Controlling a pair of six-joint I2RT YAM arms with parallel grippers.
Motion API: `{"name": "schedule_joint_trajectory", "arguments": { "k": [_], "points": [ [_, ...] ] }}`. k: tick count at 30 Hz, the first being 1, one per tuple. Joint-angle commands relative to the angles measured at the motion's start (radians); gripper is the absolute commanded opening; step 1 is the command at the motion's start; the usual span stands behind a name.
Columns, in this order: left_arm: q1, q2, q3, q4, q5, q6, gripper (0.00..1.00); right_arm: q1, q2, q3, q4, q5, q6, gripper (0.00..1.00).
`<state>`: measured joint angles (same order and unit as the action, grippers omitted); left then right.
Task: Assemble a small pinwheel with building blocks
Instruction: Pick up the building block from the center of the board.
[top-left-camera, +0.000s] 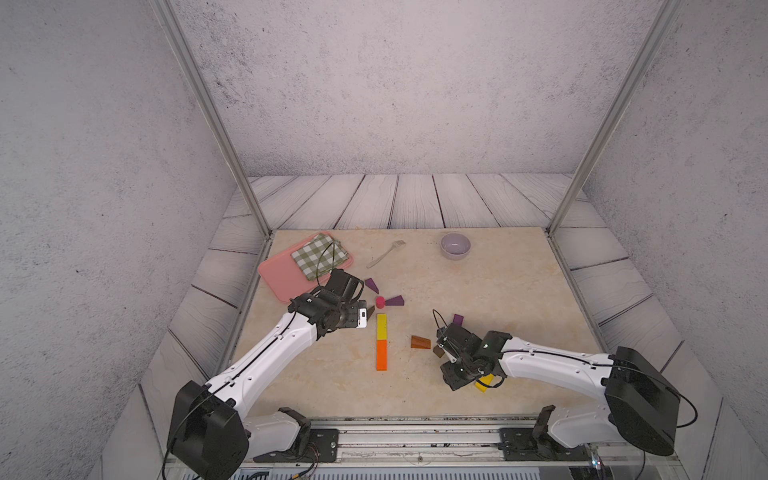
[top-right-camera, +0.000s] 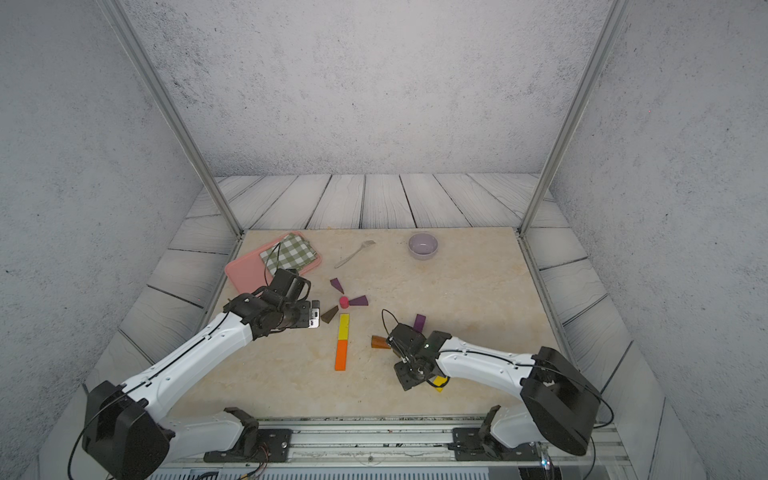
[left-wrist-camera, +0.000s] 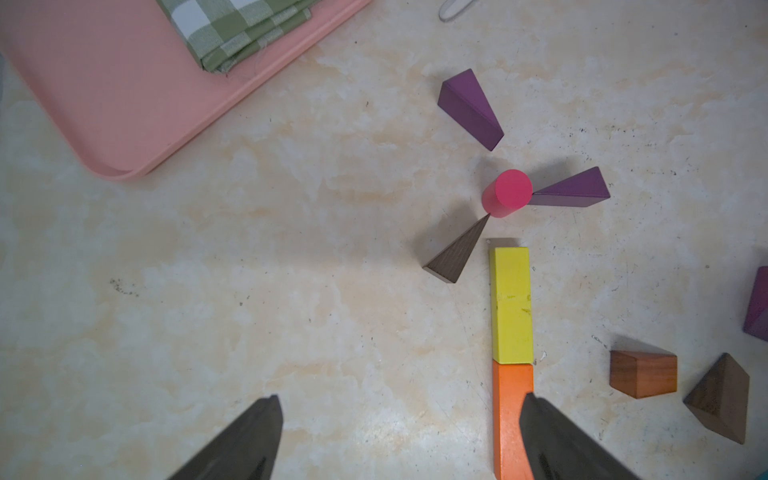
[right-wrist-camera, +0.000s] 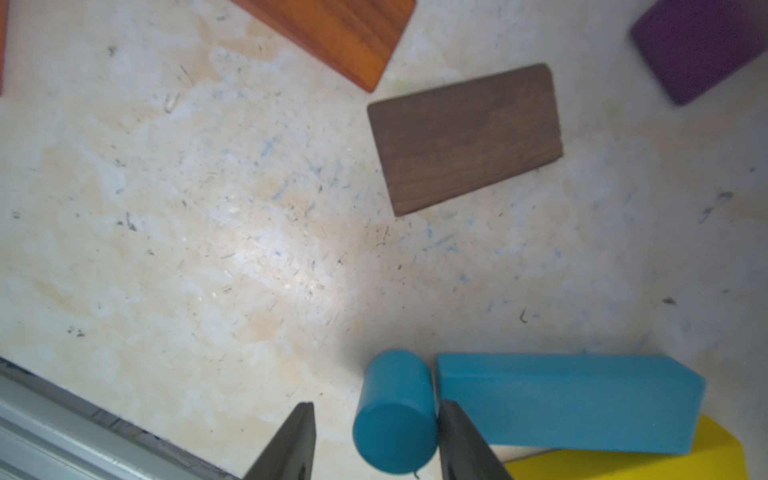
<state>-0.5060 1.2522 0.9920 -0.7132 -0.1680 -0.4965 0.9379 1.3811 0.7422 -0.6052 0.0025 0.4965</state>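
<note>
Pinwheel is part-built mid-bench: pink cylinder (left-wrist-camera: 508, 193) stands upright as hub, three blades fan off it with thin ends inward. One purple wedge (left-wrist-camera: 571, 191) touches the hub, a dark brown wedge (left-wrist-camera: 457, 251) has its tip right at the hub's base, a second purple wedge (left-wrist-camera: 469, 109) sits a bit apart, so I'd say it needs a nudge in. Yellow bar (left-wrist-camera: 511, 305) and orange bar (left-wrist-camera: 509, 386) lie end to end below the hub, reads as the stem. Spare blades lie between stem and right arm: reddish-brown wedge (left-wrist-camera: 643, 373), another dark wedge (left-wrist-camera: 719, 397), a purple block (left-wrist-camera: 758, 303). Right tool (right-wrist-camera: 376, 403) is down at a blue cylinder (right-wrist-camera: 395, 411) standing upright just beside a blue bar (right-wrist-camera: 569, 401), which overlaps a yellow piece (right-wrist-camera: 685, 457). Jaws straddle the cylinder, one pad against it, clear gap on the other side, so not clamped on it yet. Hub slot is taken, so why blue is picked is unclear to me; maybe a cap or clearing. Left tool (left-wrist-camera: 401, 399) is spread wide and empty, hovering by the stem near the dark blade, probably parked out of the way. Tray (left-wrist-camera: 124, 104), cloth (left-wrist-camera: 232, 29), fork (top-left-camera: 386, 253), bowl (top-left-camera: 455, 246) sit at the far side of the bench (top-left-camera: 498, 291), not involved.
</note>
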Motion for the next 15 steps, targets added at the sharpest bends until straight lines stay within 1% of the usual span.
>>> {"name": "schedule_joint_trajectory", "arguments": {
  "k": [1,2,6,8,10,12,15],
  "points": [
    [0.009,0.012,-0.009,0.0,-0.003,0.013,0.96,0.006,0.039,0.011,-0.007,0.027,-0.009,0.47],
    [0.009,0.01,-0.008,-0.001,-0.005,0.013,0.96,0.006,0.048,0.016,-0.008,0.035,-0.009,0.44],
    [0.01,0.008,-0.006,-0.003,-0.013,0.015,0.96,0.005,0.08,0.04,-0.02,0.049,-0.017,0.42],
    [0.011,0.006,-0.007,-0.002,-0.016,0.016,0.96,0.005,0.087,0.043,-0.026,0.061,-0.025,0.35],
    [0.012,0.006,-0.006,-0.006,-0.017,0.016,0.96,0.006,0.077,0.055,-0.049,0.11,-0.03,0.28],
    [0.012,0.004,-0.007,-0.008,-0.02,0.016,0.96,-0.004,0.053,0.083,-0.083,0.152,-0.055,0.23],
    [0.012,0.003,-0.007,-0.008,-0.02,0.016,0.96,-0.069,0.011,0.163,-0.124,0.152,-0.115,0.18]
  ]
}}
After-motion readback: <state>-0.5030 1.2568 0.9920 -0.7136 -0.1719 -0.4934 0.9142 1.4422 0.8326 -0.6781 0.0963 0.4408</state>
